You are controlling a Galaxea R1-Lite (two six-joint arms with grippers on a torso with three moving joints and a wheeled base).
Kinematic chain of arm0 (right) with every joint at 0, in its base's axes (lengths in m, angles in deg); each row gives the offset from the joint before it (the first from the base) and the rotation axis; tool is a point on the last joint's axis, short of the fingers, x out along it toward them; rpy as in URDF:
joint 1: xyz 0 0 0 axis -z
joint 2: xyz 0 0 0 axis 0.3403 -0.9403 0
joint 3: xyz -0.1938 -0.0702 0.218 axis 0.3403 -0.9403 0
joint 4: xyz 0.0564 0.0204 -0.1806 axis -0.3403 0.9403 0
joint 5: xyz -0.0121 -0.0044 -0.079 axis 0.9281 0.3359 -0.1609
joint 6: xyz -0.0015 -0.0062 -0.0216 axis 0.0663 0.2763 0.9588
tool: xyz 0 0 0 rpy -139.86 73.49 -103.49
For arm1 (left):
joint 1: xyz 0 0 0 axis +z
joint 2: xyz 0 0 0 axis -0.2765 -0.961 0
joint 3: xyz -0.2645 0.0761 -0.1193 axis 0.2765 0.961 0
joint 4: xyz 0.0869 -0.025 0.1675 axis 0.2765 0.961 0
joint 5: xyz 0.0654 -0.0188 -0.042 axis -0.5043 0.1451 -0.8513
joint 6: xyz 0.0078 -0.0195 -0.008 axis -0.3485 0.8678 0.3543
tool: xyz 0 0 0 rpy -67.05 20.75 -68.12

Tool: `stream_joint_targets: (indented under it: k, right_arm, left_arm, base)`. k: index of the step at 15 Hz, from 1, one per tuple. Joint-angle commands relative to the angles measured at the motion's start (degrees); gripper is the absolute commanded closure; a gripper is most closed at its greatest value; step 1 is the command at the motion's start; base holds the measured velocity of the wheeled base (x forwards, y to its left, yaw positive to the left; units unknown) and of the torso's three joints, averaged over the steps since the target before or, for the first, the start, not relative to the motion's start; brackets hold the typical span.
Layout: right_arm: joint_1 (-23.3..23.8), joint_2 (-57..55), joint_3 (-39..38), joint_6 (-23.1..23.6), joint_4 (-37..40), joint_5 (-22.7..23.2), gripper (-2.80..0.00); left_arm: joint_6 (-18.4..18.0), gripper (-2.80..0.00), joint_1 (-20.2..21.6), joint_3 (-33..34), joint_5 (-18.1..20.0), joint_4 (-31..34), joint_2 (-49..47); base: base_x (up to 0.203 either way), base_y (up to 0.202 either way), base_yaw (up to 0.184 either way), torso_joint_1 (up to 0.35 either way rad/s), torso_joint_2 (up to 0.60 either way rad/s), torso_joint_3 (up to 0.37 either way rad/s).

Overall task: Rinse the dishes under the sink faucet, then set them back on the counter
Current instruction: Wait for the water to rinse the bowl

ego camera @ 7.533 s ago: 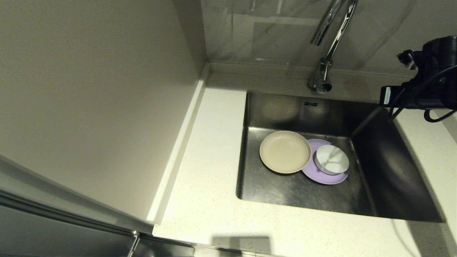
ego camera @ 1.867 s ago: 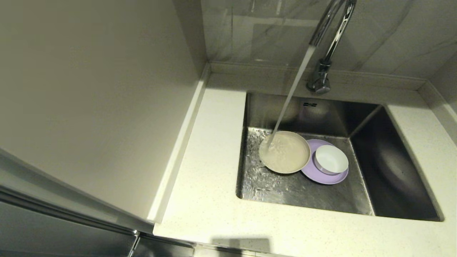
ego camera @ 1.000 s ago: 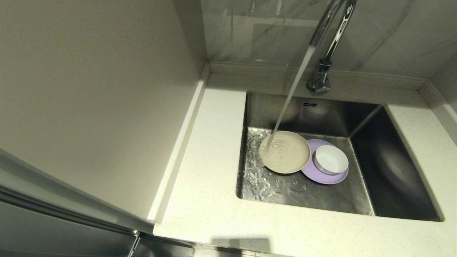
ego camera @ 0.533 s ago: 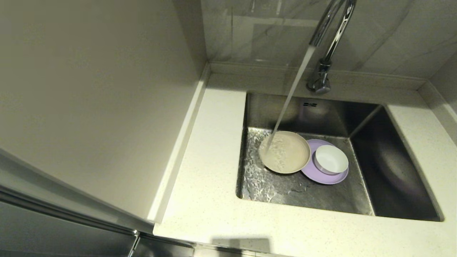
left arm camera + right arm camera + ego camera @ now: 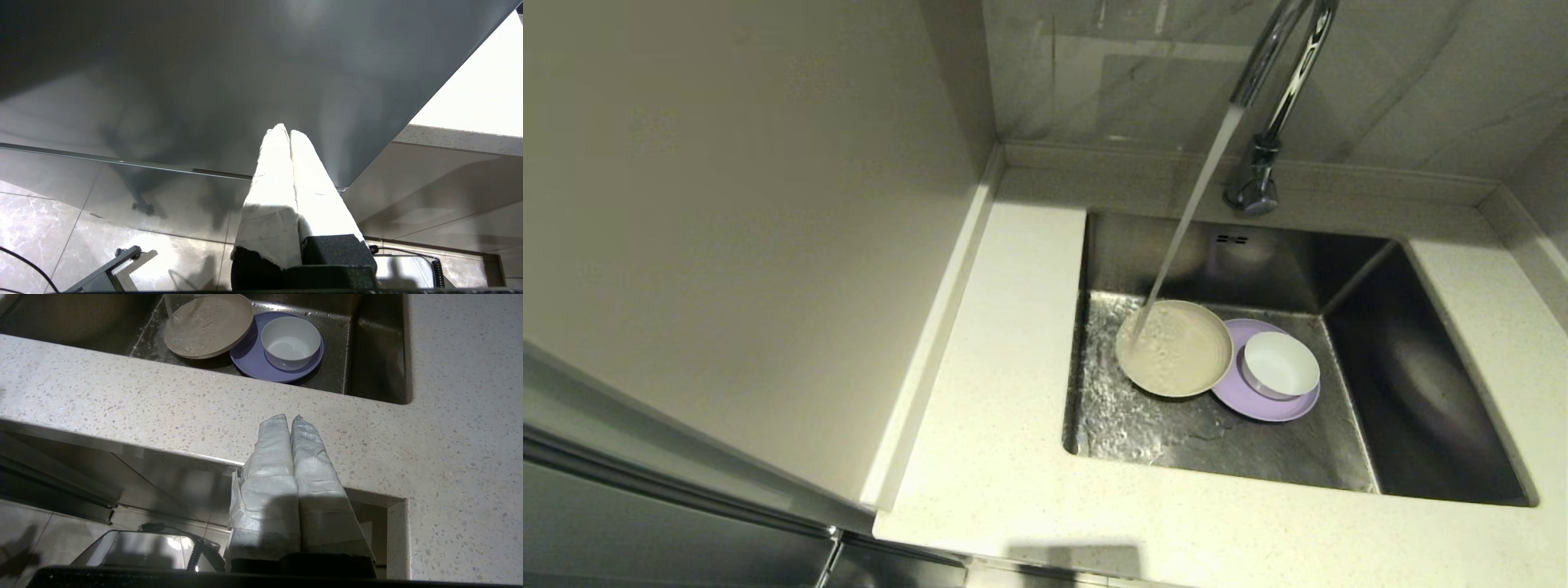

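Three dishes lie on the floor of the steel sink (image 5: 1209, 441): a beige plate (image 5: 1176, 348) (image 5: 210, 326), a purple plate (image 5: 1270, 402) (image 5: 253, 361) partly under it, and a white bowl (image 5: 1281, 364) (image 5: 291, 342) standing on the purple plate. Water runs from the chrome faucet (image 5: 1278, 90) onto the beige plate's left rim. My right gripper (image 5: 290, 417) is shut and empty, low in front of the counter (image 5: 163, 412) edge, outside the head view. My left gripper (image 5: 284, 130) is shut and empty, parked below counter level beside a dark panel.
A tall beige wall panel (image 5: 727, 229) borders the counter (image 5: 1005, 367) on the left. A low raised back edge (image 5: 1143, 159) runs behind the sink. Counter surface stretches left of, in front of and right of the basin.
Water keeps streaming onto the beige plate and ripples over the sink floor. Earlier the right arm was by the faucet with no water running; it has since left the head view.
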State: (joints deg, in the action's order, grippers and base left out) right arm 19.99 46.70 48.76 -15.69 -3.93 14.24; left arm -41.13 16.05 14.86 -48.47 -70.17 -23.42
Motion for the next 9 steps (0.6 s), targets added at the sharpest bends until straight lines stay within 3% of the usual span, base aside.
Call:
stream_joint_targets:
  k: [1,9]
  right_arm:
    - [-0.01,-0.2,0.0,-0.02,0.02,0.01,0.0]
    - [-0.01,-0.11,0.0,-0.02,0.02,0.01,0.0]
  left_arm:
    - [0.02,0.0,0.0,0.0,-0.03,-0.02,0.19]
    - [0.02,0.0,0.0,0.0,-0.03,-0.02,0.18]
  base:
    - [0.0,0.0,0.0,0.0,0.0,0.0]
    - [0.0,0.0,0.0,0.0,0.0,0.0]
